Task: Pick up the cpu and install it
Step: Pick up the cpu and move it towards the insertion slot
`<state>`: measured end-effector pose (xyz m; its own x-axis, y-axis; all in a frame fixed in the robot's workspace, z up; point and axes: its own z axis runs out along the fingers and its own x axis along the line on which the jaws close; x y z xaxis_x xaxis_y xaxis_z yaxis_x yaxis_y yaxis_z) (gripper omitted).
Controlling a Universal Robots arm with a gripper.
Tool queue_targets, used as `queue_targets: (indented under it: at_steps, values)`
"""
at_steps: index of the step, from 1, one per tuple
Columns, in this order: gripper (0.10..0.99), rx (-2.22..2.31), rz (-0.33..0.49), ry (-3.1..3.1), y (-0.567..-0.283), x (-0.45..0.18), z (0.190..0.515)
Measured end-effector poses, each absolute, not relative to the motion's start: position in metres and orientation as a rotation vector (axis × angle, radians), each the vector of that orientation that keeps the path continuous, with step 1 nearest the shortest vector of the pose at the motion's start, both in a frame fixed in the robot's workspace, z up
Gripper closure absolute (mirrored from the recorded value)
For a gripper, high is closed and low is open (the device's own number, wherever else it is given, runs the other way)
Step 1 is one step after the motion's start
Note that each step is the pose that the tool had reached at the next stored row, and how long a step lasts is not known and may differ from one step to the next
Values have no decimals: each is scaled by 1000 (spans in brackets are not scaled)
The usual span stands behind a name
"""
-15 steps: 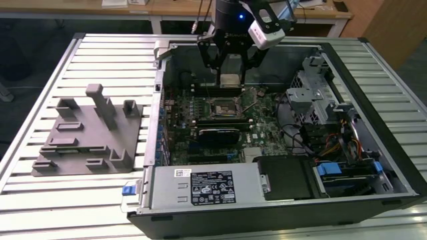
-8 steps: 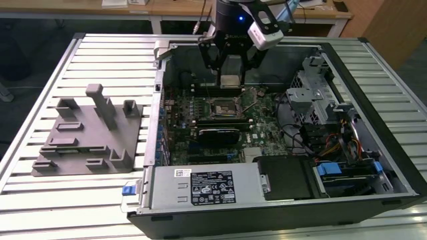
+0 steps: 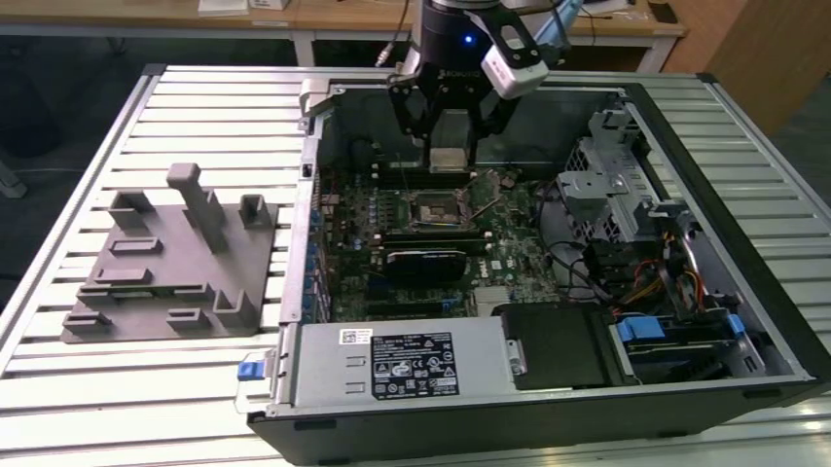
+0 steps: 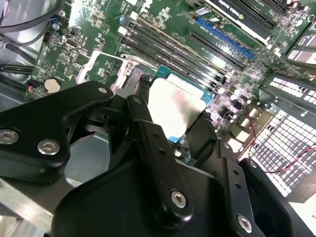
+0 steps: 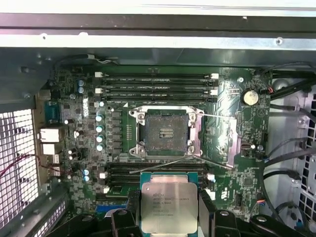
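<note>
Cpu [image 5: 169, 207] first: where is it?

"Clamped by its opposite edges between the gripper's [image 5: 169, 216] two black fingers [image 4: 148, 138], silver lid up. It hangs over the motherboard [image 5: 237, 98] inside the open computer case [image 3: 520, 433]. In the first wrist view the cpu sits just short of the socket [image 5: 165, 132], apart from it."

"So which step is in hand?"

"By the look of it, the approach. The chip is picked up but not seated. The socket lies bare, its load plate [image 5: 228, 143] swung aside, so nothing seems to bar the way."

"And what would seating ask of the arm?"

"Probably a square line-up over the socket with corners and notches matched. Then a level, gentle descent before the fingers let go. A tilt or sideways scrape could bend the contacts. The grey fixture [image 3: 169, 263] beside the case looks to play no part."
</note>
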<state>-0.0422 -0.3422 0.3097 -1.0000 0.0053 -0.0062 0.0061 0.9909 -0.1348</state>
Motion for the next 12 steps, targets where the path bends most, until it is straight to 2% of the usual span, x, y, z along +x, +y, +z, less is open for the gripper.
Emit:
queue_targets:
  at_steps: [12]
  values:
    - [541, 9, -255, 3125, -326, -40, 297]
